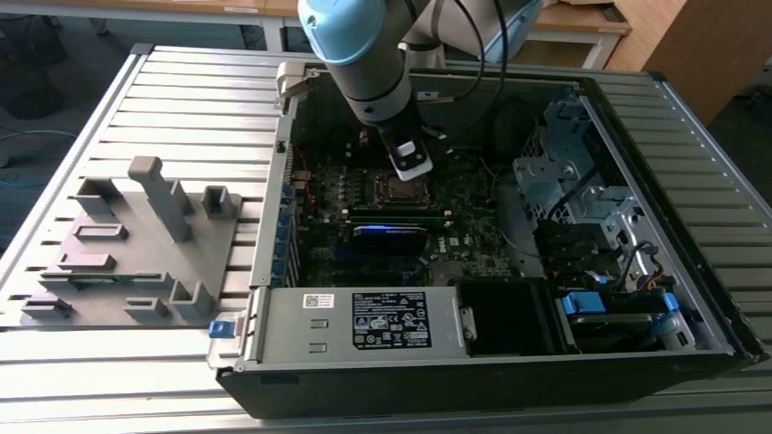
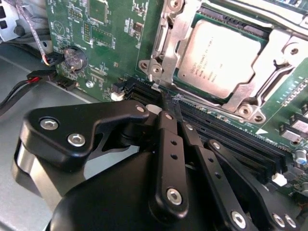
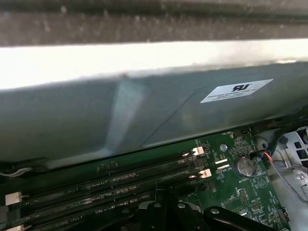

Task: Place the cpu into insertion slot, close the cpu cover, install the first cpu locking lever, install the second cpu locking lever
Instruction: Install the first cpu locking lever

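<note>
Exterior view: a slatted metal table point(image 1: 181, 99) carries an open computer case point(image 1: 483, 389) lying on its side. A grey moulded fixture point(image 1: 121, 253) stands well apart from the insertion slot point(image 2: 231, 20), towards the exterior view's left. Inside the case lies the green motherboard point(image 2: 110, 43), and the pale blue arm point(image 1: 362, 54) reaches down over it, so that the gripper point(image 1: 408, 178) hangs just above the insertion slot. In the second wrist view the black fingers point(image 2: 168, 144) are drawn close together with almost no gap at the tips. They pinch nothing. The long black memory slots point(image 2: 231, 139) run just beside the insertion slot, between it and the gripper. The cpu cover point(image 2: 179, 33), a silver frame, lies flat around the slot's opening. The cpu point(image 2: 221, 57) sits in the insertion slot, flat, with its face up. It is square, so it has no long axis, and its edges run parallel to the memory slots. Its top is dull silver-grey with faint dark print. A round coin battery point(image 2: 76, 58) sits on the board, apart from the slot.
</note>
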Motion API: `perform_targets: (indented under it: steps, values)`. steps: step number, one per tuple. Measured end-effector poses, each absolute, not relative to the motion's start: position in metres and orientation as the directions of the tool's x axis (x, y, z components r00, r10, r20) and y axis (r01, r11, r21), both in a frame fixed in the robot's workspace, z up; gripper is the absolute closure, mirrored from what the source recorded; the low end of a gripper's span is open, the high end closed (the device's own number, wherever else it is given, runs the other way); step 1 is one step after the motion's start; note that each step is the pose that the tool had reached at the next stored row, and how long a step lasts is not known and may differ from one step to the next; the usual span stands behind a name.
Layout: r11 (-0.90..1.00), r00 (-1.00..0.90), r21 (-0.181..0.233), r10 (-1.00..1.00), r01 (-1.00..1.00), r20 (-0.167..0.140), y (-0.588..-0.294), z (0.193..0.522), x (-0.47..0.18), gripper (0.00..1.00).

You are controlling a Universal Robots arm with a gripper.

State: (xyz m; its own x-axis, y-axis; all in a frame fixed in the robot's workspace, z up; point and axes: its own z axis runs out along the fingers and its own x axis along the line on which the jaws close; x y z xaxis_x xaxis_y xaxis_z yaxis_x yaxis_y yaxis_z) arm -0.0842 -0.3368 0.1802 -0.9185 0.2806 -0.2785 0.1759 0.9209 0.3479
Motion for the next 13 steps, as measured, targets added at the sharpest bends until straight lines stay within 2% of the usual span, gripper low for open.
perform_targets:
  steps: [3, 13]
  values:
    - [0.923, -0.916, 0.344, 0.279, 0.173, -0.287, -0.3368, 0.1799, -0.0849, 0.89]
    - [0.923, -0.916, 0.345, 0.279, 0.173, -0.287, -0.3367, 0.1849, -0.0850, 0.89]
